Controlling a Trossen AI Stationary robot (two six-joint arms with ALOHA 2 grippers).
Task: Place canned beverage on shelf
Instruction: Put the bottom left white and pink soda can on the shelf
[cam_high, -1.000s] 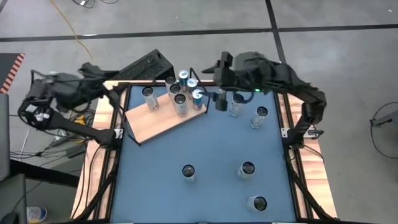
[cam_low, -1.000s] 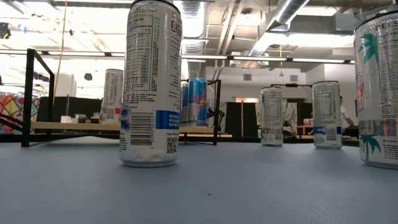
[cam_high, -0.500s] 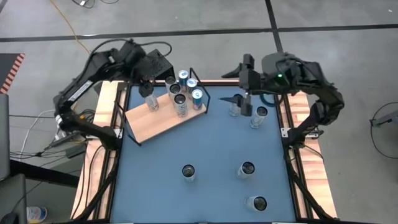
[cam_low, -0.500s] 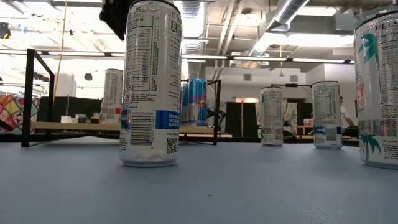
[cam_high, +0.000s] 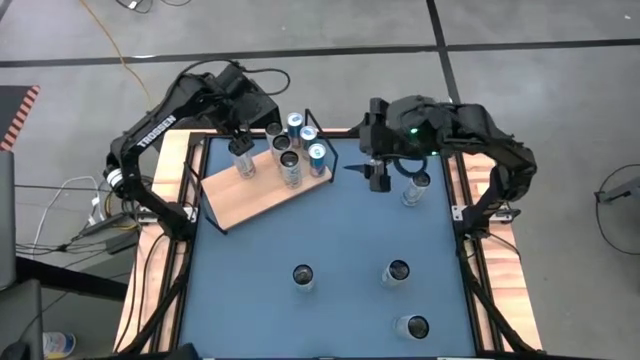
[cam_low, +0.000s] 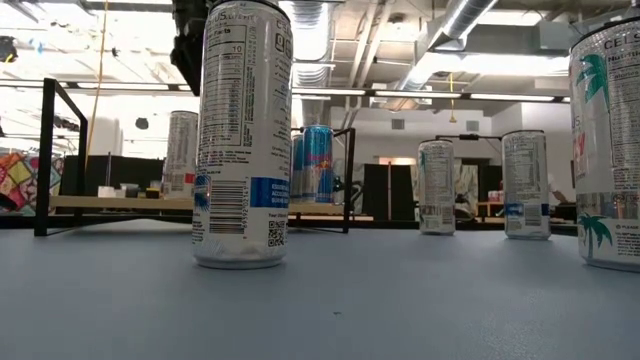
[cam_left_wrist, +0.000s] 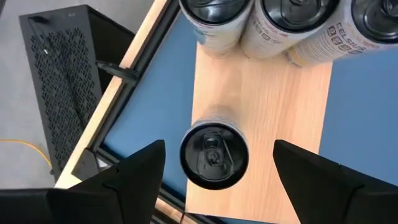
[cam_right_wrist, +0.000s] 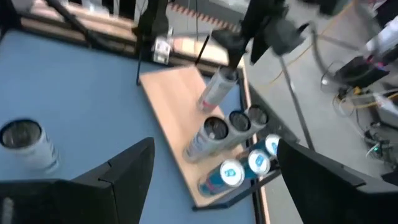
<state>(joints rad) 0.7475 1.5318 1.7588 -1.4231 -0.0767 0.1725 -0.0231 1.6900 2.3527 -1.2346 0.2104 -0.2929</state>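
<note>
The pale-wood shelf (cam_high: 250, 195) lies at the table's far left, with its black wire frame (cam_high: 328, 150) at its right end. Several cans stand clustered by that frame (cam_high: 290, 165). A lone silver can (cam_left_wrist: 213, 155) stands upright on the board's left part. My left gripper (cam_high: 240, 140) hangs open above this can, one finger on each side of it and apart from it in the left wrist view (cam_left_wrist: 219, 144). My right gripper (cam_high: 376, 177) is open and empty at the far right, beside a can (cam_high: 415, 187) standing on the blue tabletop.
Three more cans stand on the blue tabletop, near centre (cam_high: 303, 275), near right (cam_high: 397, 271) and by the near edge (cam_high: 415, 326). A black perforated box (cam_high: 235, 105) sits beyond the table's far left corner. One can (cam_right_wrist: 22, 146) stands close by my right gripper.
My left arm has swung in from beyond the table's left edge to over the shelf, and its gripper now hangs above the lone can. My right gripper has moved a little toward the table's right edge, then back toward the shelf, turning as it went.
</note>
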